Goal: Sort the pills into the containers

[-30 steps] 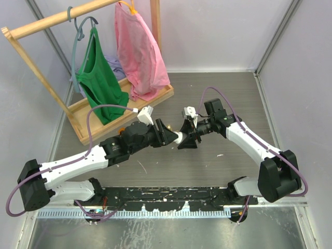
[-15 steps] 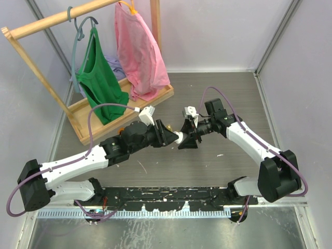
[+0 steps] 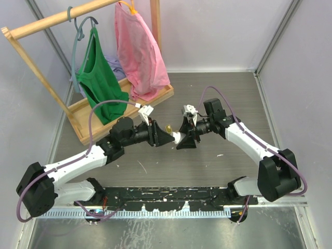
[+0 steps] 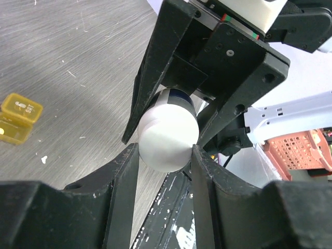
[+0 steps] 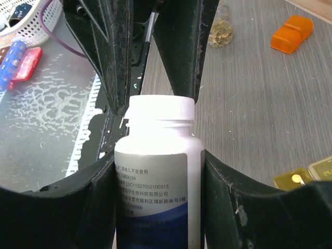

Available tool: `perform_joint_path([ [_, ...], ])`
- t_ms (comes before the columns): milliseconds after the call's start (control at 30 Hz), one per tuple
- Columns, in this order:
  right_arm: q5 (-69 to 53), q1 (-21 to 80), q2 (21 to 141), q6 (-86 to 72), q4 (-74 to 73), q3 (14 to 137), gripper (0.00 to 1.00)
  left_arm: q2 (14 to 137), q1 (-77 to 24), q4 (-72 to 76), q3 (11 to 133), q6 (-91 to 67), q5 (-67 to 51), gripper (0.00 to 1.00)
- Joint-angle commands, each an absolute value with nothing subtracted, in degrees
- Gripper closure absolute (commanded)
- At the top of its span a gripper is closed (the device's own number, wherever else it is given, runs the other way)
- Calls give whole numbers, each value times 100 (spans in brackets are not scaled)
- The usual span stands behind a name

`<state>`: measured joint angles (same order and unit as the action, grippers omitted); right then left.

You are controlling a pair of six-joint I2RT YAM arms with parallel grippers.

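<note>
The right gripper (image 3: 182,139) was clenched on the body of a white bottle (image 3: 177,137), which it held over the middle of the table (image 3: 233,93). In the overhead view the bottle's cap end pointed toward 9 o'clock. Seen from the right wrist, the gripper's two fingers (image 5: 98,197) pressed against the labelled sides of the bottle, and the white cap (image 5: 158,111) sat on its neck. The left gripper (image 3: 167,138) faced the bottle from 9 o'clock, with its fingers (image 4: 122,181) standing on either side of the cap. They pinched the cap. The pill box (image 3: 168,128), yellow and translucent with two joined cells, lay on the tabletop near the bottle, at about 11 o'clock from it in the overhead view, and neither gripper touched it. The left wrist camera showed it at the 9 o'clock edge of its frame, resting on bare grey surface. From the right wrist, an orange box (image 5: 292,33) lay on the table at 2 o'clock, and a small clear pot (image 5: 220,32) with yellowish contents stood at 1 o'clock, beyond the left fingers. A wooden rack (image 3: 31,67) stood toward 10 o'clock of the table, carrying a green top (image 3: 98,78) and a pink garment (image 3: 137,52) on hangers.
</note>
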<state>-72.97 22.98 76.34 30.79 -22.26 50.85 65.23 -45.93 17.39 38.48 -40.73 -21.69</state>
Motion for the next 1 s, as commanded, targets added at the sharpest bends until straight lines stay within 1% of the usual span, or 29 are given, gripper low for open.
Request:
perform_joint_path([
  [0, -7973, 2413, 7627, 2779, -1688, 5196, 99, 6471, -4530, 2229, 3605, -3547, -2713, 77],
  [67, -8012, 2413, 7630, 2759, -1681, 5195, 99, 6316, -4508, 2432, 3447, -3551, -2614, 72],
  [200, -8095, 2410, 7642, 2534, -1450, 5150, 99, 6098, -4503, 2675, 3241, -3538, -2482, 66],
  [333, -8225, 2466, 7625, 1646, -550, 4880, 99, 5976, -4500, 2433, 3280, -3470, -2380, 62],
  [400, -8198, 2523, 7629, 1476, -328, 4814, 99, 5925, -4500, 2384, 3271, -3467, -2325, 59],
  [667, -8186, 2559, 7691, 1441, -319, 4842, 99, 5767, -4507, 2183, 3301, -3510, -2259, 46],
  [767, -8183, 2569, 7699, 1441, -315, 4836, 99, 5779, -4508, 1978, 3413, -3509, -2261, 45],
  [967, -8172, 2568, 7678, 1433, -320, 4860, 99, 5656, -4502, 1305, 3505, -3313, -2031, 38],
])
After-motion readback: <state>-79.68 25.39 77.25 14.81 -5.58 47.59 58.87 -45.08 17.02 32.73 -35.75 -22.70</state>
